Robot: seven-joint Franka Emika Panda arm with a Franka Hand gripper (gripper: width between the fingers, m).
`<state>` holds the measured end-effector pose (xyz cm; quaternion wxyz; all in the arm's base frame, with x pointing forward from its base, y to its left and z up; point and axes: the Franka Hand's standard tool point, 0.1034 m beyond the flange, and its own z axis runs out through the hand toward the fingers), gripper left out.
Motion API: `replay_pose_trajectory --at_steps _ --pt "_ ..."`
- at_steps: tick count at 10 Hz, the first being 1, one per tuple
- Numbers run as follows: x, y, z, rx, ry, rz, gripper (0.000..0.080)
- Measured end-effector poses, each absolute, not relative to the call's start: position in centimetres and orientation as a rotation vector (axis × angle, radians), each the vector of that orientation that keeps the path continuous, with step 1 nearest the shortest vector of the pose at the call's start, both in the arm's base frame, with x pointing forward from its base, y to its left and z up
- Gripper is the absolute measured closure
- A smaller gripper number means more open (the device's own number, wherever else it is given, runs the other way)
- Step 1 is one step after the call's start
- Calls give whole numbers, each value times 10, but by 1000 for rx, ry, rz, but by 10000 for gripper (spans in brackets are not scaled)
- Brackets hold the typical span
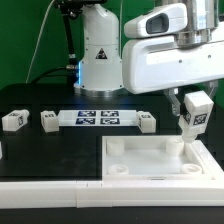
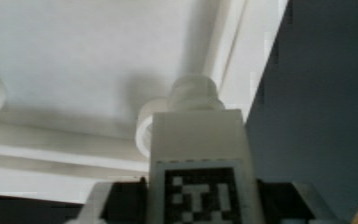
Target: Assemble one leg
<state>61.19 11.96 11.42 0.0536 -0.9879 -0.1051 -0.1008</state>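
Leg (image 2: 197, 140): white plastic, smooth, slight sheen.
Tray (image 1: 150, 166): white plastic, smooth, matt.
Surface (image 1: 50, 152): black, matt.
Arm shell (image 1: 165, 62): white, glossy.

The arm extends in from the exterior view's right, wrist pointing straight down. Its hand (image 1: 193, 104) hangs over the far right corner of the white tray (image 1: 150, 178), fingers clamped on the upright leg (image 1: 193, 120).

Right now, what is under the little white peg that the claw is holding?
A corner of the white tray, close to its rim. The peg, held in the claw, covers the spot below its tip, so any hole there is hidden.
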Motion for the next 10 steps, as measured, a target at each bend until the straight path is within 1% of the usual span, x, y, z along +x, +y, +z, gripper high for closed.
replay_pose_trajectory --at_steps 1,2,4,6,7,8,9,10 --pt "604 117 109 -3004 -317 -341 509" --pt "600 117 106 -3007 -319 -312 509" --pt "603 117 106 -3006 -318 -317 509" --pt "603 114 101 -3009 -310 -319 509" --pt "610 113 101 -3004 -304 -394 509" --pt "612 113 99 -3002 -300 -415 509" --pt "619 111 99 -2989 -289 -539 509" --pt "617 111 94 -2988 -286 -552 509"
